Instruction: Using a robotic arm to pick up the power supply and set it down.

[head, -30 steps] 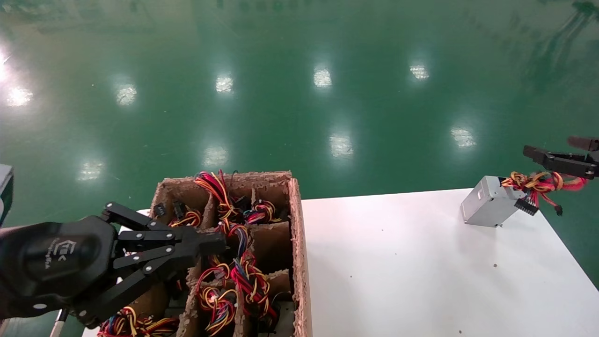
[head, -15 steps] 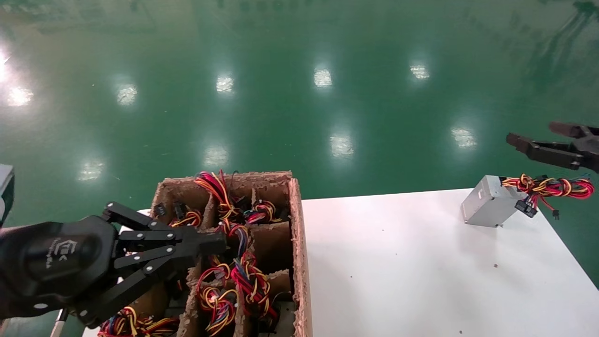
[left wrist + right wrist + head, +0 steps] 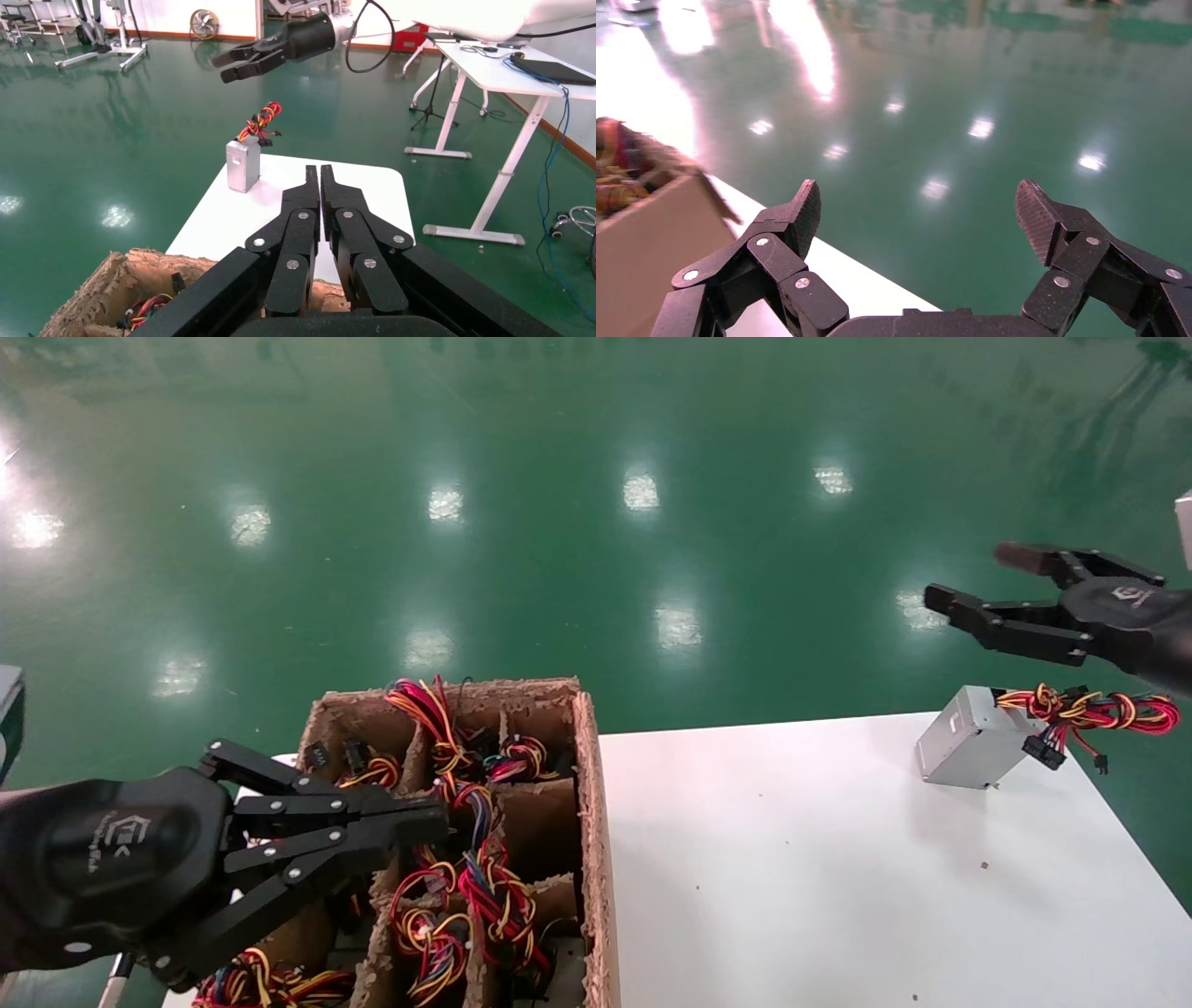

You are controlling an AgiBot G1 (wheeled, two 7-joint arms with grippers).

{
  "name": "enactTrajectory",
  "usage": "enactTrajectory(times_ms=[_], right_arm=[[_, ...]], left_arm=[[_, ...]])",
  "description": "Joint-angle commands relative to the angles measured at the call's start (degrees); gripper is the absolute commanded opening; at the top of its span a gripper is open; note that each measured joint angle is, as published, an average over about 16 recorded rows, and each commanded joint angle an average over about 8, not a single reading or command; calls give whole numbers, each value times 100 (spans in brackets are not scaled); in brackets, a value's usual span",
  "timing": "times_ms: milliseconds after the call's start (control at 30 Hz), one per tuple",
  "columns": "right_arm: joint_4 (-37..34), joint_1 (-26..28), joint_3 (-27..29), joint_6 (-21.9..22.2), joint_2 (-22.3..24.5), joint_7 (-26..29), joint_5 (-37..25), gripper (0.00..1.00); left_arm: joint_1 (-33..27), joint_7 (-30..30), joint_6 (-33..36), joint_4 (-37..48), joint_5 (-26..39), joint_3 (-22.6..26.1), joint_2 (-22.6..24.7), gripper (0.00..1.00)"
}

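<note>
Power supply (image 3: 968,750) sits on the white tabletop (image 3: 792,868) near its far right corner, grey box upright, standing on its end. Its wire bundle (image 3: 1099,710) trails off to the right past the tabletop edge, black connectors hanging. Right gripper (image 3: 964,581) hovers above and just beyond the box, jaws wide apart, holding nothing, touching nothing; clear gap to the wires. Right wrist view shows both fingertips (image 3: 804,210) spread with green floor (image 3: 559,523) between. Left gripper (image 3: 438,817) is over the cardboard box (image 3: 596,822) of wired units at left, jaws together, nothing between them.
</note>
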Motion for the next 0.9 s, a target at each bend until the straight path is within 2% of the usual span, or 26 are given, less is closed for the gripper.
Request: enactTrajectory(times_ms=[33, 900], right_arm=[[231, -109, 28, -66, 11, 52, 77, 100], [3246, -1530, 391, -919, 161, 731, 1078, 100]], left_arm=[[0, 0, 0, 0, 0, 0, 0, 100], [0, 0, 0, 0, 0, 0, 0, 100]])
